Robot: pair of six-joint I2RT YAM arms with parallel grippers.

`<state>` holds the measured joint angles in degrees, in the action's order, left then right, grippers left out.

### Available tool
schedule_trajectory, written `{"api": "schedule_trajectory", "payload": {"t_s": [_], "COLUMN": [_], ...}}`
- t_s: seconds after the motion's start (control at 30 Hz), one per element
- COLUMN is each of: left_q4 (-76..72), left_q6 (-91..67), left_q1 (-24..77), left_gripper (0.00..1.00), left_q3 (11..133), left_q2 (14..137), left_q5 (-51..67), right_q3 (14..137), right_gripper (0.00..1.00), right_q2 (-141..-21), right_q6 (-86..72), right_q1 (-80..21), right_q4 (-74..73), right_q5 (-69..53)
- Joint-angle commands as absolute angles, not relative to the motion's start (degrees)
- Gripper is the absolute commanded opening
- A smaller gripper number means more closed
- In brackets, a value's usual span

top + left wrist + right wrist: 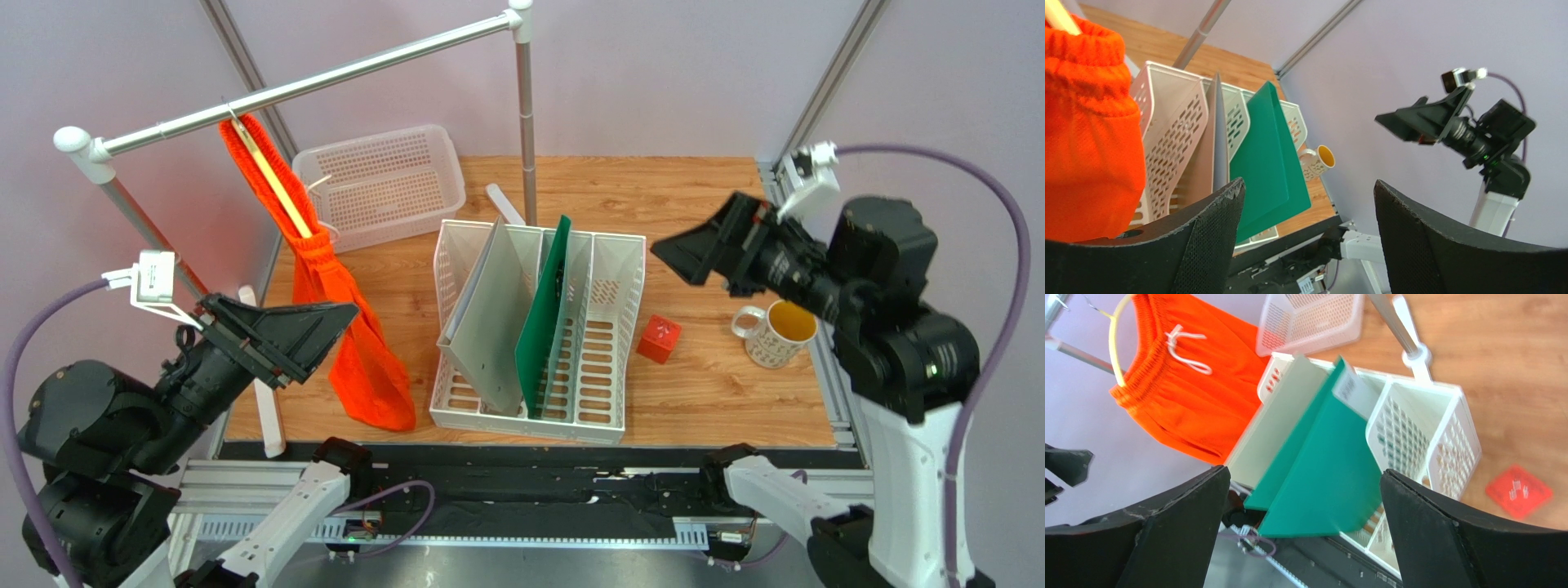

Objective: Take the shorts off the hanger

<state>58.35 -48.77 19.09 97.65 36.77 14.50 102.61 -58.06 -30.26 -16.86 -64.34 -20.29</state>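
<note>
tabletop (711,380): wood, with a white rack (540,331) in the middle.
rail (344,76): a long silver pole up high at the back left.
shorts (356,331): orange, hanging from the rail, left of the rack. the long way goes up and down, waist at the top, legs pointing down at the tabletop.
left hand (1309,185): open, holding nothing, just beside the shorts.
right hand (1304,473): open and empty, up in the air on the right side.
hanger (280,186): pale yellow, inside the waist, hook over the rail.

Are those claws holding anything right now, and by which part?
Nothing is held. The left gripper and right gripper are both open and empty; the shorts hang from the hanger.
</note>
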Motion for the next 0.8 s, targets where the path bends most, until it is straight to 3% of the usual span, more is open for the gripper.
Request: {"api": "schedule_trajectory", "payload": {"t_s": [0.0, 0.27, 0.4, 0.77], "left_q4": [64.59, 71.19, 74.95, 87.53], "left_q6": [-45.79, -41.31, -40.69, -39.38], "left_q1": [19.25, 19.16, 19.16, 19.16], "left_gripper": [0.79, 0.8, 0.79, 0.75], "left_q3": [100.63, 102.83, 103.09, 104.94], "left_q2": [36.57, 31.38, 29.36, 25.67], "left_q5": [9.86, 1.85, 0.09, -3.42], "right_q3": [111.87, 134.7, 136.23, 140.0], "right_gripper": [1.0, 1.0, 1.0, 1.0], "right_q2": [-67.73, -86.99, -91.31, -105.19], "right_q6": [-25.4, -19.17, -14.86, -11.51], "right_q1": [-20.8, -47.35, -59.99, -72.77], "right_q4": [-57.22, -58.62, -54.15, -42.02], "right_q5": [-24.18, -11.61, -6.26, -0.1]}}
